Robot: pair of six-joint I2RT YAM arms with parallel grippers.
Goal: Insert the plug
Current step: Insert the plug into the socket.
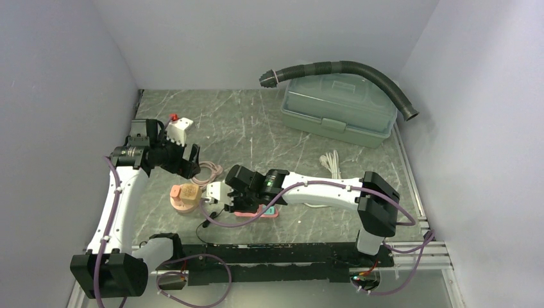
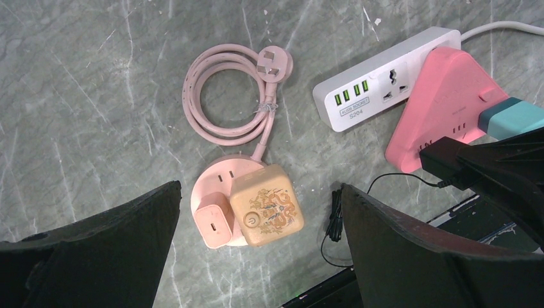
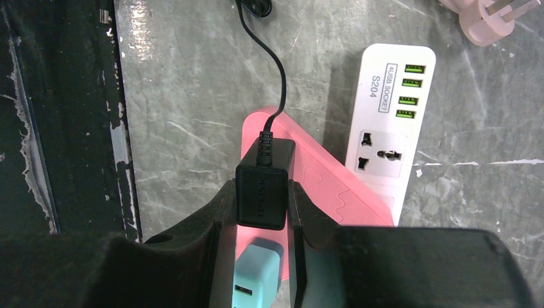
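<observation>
**A:** Where is the plug?

**B:** The plug (image 3: 260,192), a black block, is clamped in the right gripper (image 3: 260,208), with a finger on each flat side. It hangs over the pink strip (image 3: 321,176), with a teal block (image 3: 256,279) showing below it at that strip.

**A:** How does it lie?

**B:** Its long axis runs along the fingers. The cable (image 3: 272,77) leaves the far end, away from the wrist. The pins are hidden, so I cannot tell which face carries them.

**A:** And the target?

**B:** My guess is a free socket on the pink strip. In the right wrist view it sits under the plug. The white strip runs nearly parallel to the plug.

**A:** So the move?

**B:** Probably a short push down into that socket, plus a turn of the wrist if the pins do not face down.

**A:** What about the left arm?

**B:** The left gripper (image 2: 260,191) is spread wide and holds nothing. It hangs over the round hub (image 2: 218,176), off to the side of both strips. The right arm is nearer, since it has the plug in its grasp.
</observation>
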